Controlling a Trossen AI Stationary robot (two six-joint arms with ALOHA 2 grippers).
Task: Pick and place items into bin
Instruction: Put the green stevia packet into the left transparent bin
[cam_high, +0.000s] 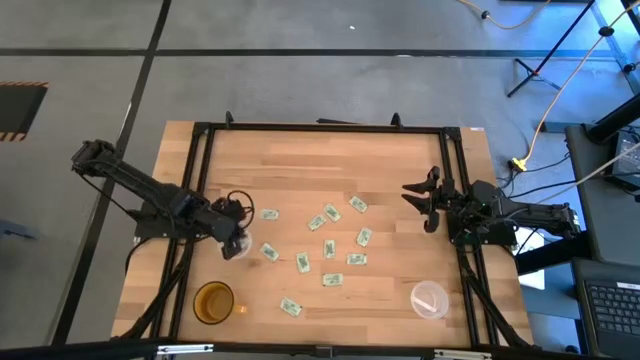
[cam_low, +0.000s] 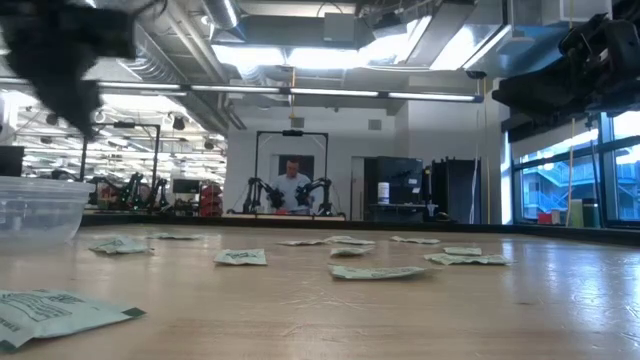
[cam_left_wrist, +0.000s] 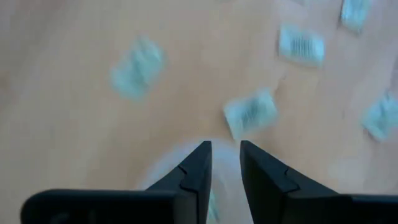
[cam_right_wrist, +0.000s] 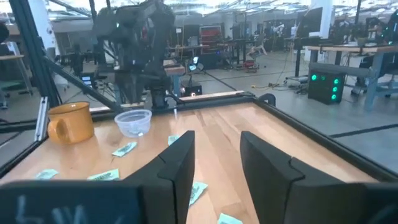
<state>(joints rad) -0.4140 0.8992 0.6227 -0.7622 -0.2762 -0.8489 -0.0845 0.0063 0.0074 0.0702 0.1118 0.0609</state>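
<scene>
Several small pale green and white packets (cam_high: 329, 248) lie flat and scattered on the middle of the wooden table; they also show in the low view (cam_low: 240, 257). My left gripper (cam_high: 237, 238) hangs over a small clear bowl (cam_high: 238, 248) near the table's left side. Its fingers (cam_left_wrist: 225, 149) are open by a narrow gap above the bowl's rim (cam_left_wrist: 163, 163). Something pale shows farther back between the fingers; I cannot tell what it is. My right gripper (cam_high: 418, 205) waits open (cam_right_wrist: 217, 146) over the table's right side, away from the packets.
A yellow mug (cam_high: 213, 301) stands near the table's front left corner, beside the bowl (cam_right_wrist: 134, 121). A second clear cup (cam_high: 429, 299) stands at the front right. A black frame (cam_high: 320, 127) runs around the table. A person sits far back in the room.
</scene>
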